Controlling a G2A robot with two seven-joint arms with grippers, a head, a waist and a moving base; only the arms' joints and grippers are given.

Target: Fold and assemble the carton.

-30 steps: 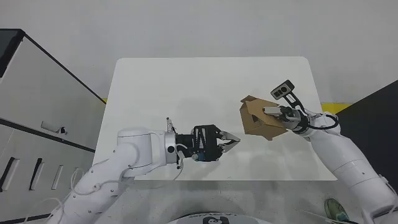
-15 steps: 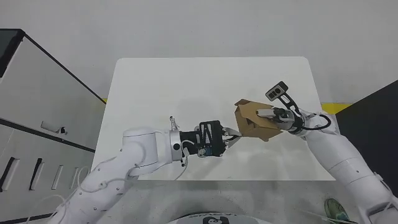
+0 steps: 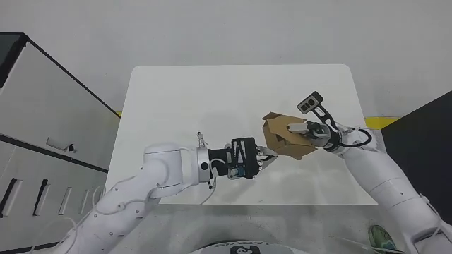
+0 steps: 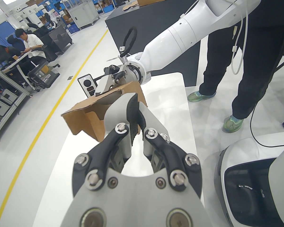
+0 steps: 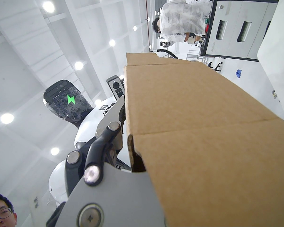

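A brown carton (image 3: 282,137), partly folded with one side open, hangs just above the right half of the white table (image 3: 212,99). My right gripper (image 3: 302,128) is shut on its top wall from the right; the left wrist view shows the right gripper (image 4: 103,90) clamped on that edge. My left gripper (image 3: 266,158) meets the carton's near left corner, its fingers (image 4: 130,109) shut. In the right wrist view the carton (image 5: 191,119) covers most of the gripper, with one finger (image 5: 113,128) showing beside it.
A black bench (image 3: 424,141) stands against the table's right side and a grey cabinet (image 3: 42,113) sits off the left. A person (image 4: 239,72) stands by the table's near right corner. The table's left and far parts are bare.
My left gripper has moved right to the carton and its fingers have stayed shut. The right gripper has carried the carton a little to the left, towards it.
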